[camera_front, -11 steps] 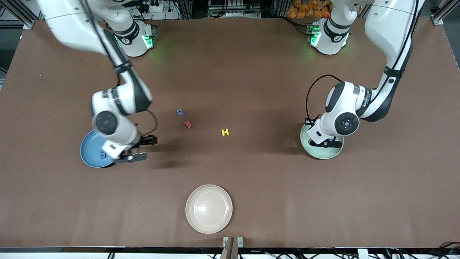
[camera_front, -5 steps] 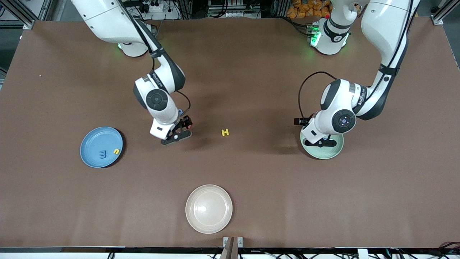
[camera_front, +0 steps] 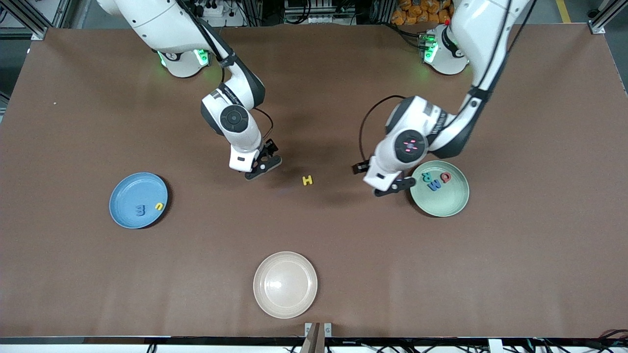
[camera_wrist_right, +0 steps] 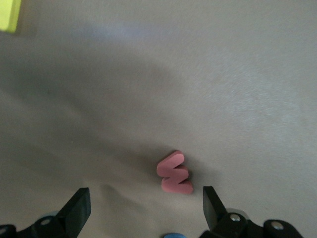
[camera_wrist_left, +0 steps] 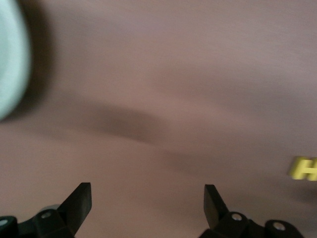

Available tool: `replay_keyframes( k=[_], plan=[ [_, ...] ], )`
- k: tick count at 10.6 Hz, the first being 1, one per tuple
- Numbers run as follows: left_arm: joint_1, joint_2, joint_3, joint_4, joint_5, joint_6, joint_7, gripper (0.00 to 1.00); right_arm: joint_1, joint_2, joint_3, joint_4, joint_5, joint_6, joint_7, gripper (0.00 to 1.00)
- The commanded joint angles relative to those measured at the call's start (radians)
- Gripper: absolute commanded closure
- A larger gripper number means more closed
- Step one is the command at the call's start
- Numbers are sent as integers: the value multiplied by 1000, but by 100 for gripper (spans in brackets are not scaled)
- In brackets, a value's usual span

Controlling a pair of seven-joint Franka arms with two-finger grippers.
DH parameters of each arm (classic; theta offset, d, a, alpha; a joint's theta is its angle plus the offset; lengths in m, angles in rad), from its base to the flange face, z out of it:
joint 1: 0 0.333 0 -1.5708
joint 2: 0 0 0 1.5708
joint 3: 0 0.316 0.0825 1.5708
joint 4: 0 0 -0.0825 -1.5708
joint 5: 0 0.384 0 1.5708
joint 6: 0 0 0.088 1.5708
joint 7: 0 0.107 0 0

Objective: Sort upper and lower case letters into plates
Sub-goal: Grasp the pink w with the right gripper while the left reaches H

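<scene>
While the right gripper (camera_wrist_right: 143,208) hangs wide and empty over the pink letter (camera_wrist_right: 175,173) (flat chunky foam, zigzag, lying between the fingers), the yellow H (camera_front: 307,180) is left between both arms. Left gripper (camera_front: 390,187), wide, empty, is placed beside the mint plate (camera_front: 449,206); blue plate (camera_front: 127,215) sits toward the right arm's end.
</scene>
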Motion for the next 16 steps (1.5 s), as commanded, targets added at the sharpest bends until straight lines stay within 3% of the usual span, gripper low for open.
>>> replay_keyframes(
  k=[1,3,5,7,10,11,12,13,14,16],
  plan=[
    [-18,139,9,186,-7,-11,-35,0,-24,-3,-7,-56,-13,84,-83,0],
    [-90,212,22,287,-11,12,-82,0,-24,10,-8,-53,-16,124,-86,0],
    [-157,252,26,318,-8,114,-157,0,-24,12,-13,-51,-83,130,-86,0],
    [-251,280,73,345,37,135,-144,0,-24,12,-26,-50,-129,132,-83,0],
    [-372,345,171,425,43,135,-179,0,-15,15,-27,-48,-132,141,-77,0],
    [-398,360,186,430,43,136,-200,0,-15,21,-27,-48,-132,146,-75,13],
    [-420,363,209,430,45,147,-201,0,-12,23,-27,-47,-132,149,-75,62],
    [-423,366,211,428,48,147,-188,0,-12,29,-27,-47,-132,152,-75,96],
    [-426,384,213,430,54,162,-188,0,-12,29,-27,-48,-132,152,-75,100],
    [-435,411,213,430,62,207,-201,12,-14,26,-27,-48,-132,152,-74,100]
  ],
)
